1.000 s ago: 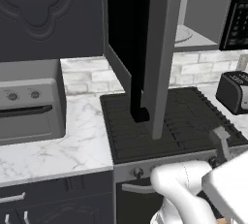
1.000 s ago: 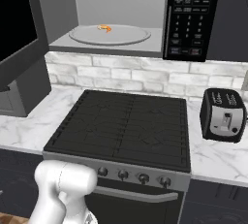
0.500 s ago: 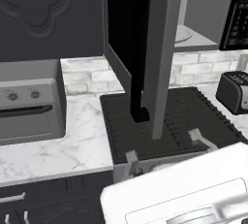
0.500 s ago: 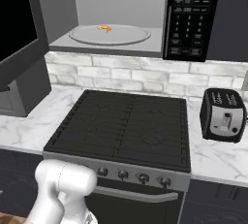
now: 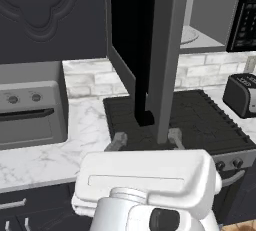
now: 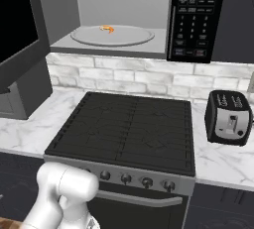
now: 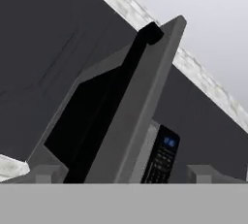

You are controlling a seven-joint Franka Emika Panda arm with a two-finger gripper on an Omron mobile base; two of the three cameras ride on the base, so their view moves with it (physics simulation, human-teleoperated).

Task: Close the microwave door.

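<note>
The gripper (image 5: pixel 146 139) sits low in the left base view, its two grey fingers (image 5: pixel 116 141) spread wide with nothing between them, pointed at the edge of the microwave door (image 5: pixel 165 55). That door stands just ahead of the fingertips and above them, swung fully out from the microwave (image 6: pixel 144 17), edge-on to the hand (its dark bar handle (image 5: pixel 142 75) hangs on the side toward the left finger). This looks like the approach step: the hand is lined up but not touching. Next, I judge, it must get to the door's outer face and sweep it round toward the cavity.

Beyond the gripper, the count: one stove top (image 6: pixel 129 129), one toaster (image 6: pixel 229 117) to its right, one toaster oven (image 5: pixel 30 112) to its left, and far back one round plate (image 6: pixel 112 35) carrying one small orange morsel (image 6: pixel 107 28).
</note>
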